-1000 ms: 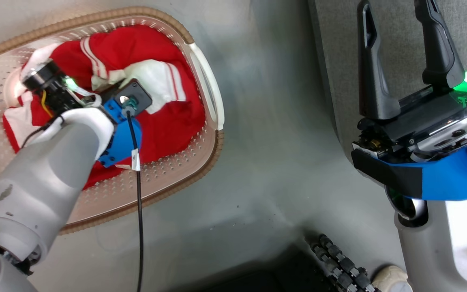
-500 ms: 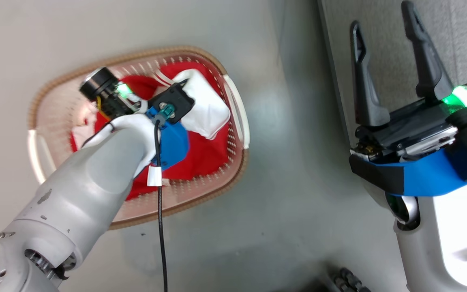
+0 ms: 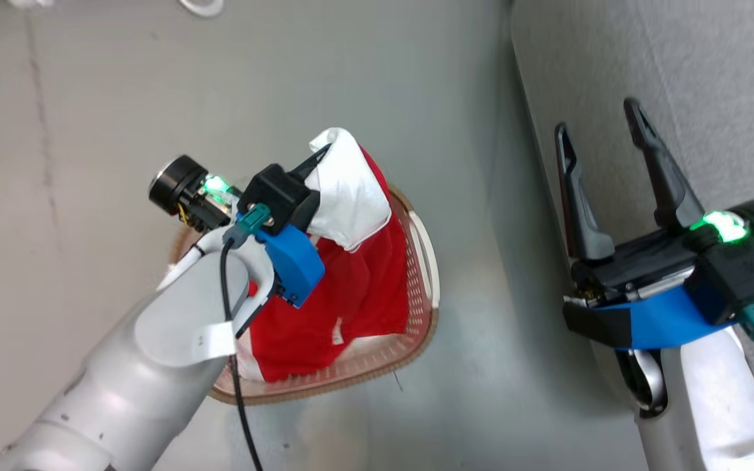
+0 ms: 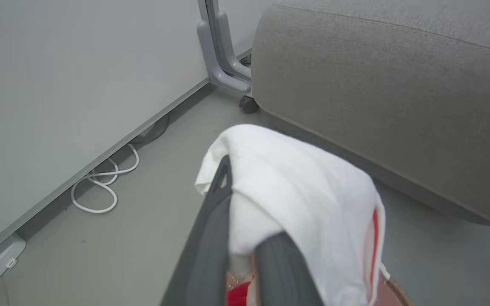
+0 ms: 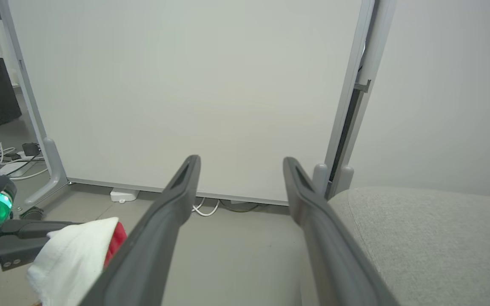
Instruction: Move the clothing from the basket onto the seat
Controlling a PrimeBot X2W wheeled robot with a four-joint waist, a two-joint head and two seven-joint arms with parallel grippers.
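My left gripper is shut on the white panel of the red clothing, which hangs from it above the basket. The garment's lower end still reaches down into the basket. In the left wrist view the white cloth drapes over my dark fingers and hides one tip. The grey seat lies to the right, and its rounded front is close ahead of the left gripper. My right gripper hangs open and empty over the seat's edge, fingertips spread. The held clothing shows at lower left there.
Grey floor separates the basket from the seat. A white partition panel stands behind, on a grey foot with a caster. A white cable loops on the floor along its base.
The left gripper has risen with the garment, pulling it up out of the basket. The head camera has risen too, so the basket looks smaller. The right gripper stays open.
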